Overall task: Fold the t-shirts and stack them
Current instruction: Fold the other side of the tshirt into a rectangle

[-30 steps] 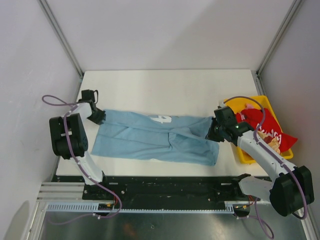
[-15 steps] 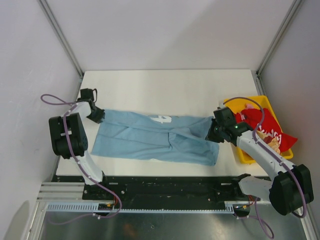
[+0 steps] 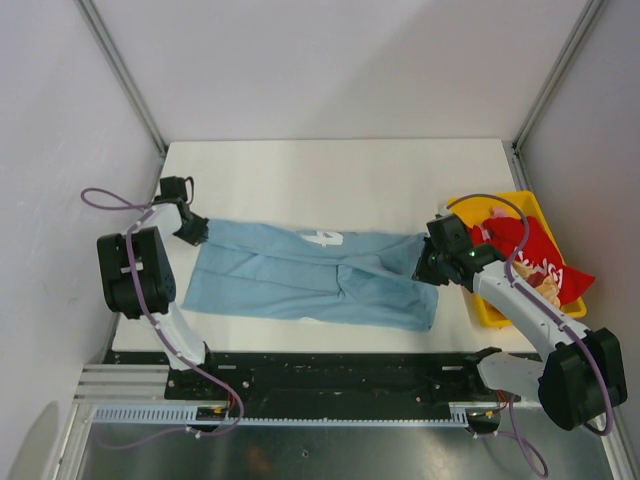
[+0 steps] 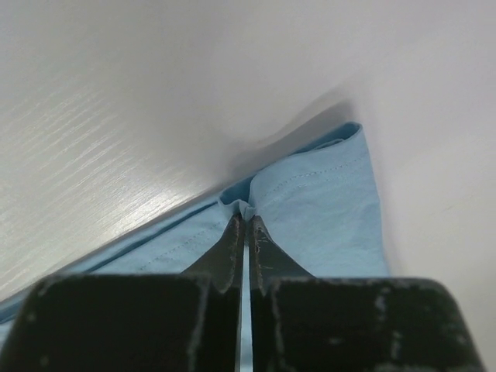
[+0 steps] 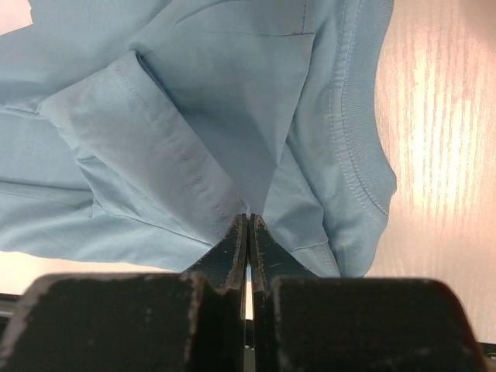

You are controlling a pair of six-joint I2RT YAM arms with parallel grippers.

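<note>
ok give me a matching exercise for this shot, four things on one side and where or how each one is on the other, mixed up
Things:
1 light blue t-shirt
2 red t-shirt
3 yellow bin
4 left pincer

Place or state:
a at the right edge of the table
b shut on the blue shirt's edge
c laid out across the table
d spilling out of the bin

Pairs: 1-c, 2-d, 3-a, 4-b

1 blue t-shirt [image 3: 300, 275], 1 red t-shirt [image 3: 535, 255], 1 bin [image 3: 487, 312].
</note>
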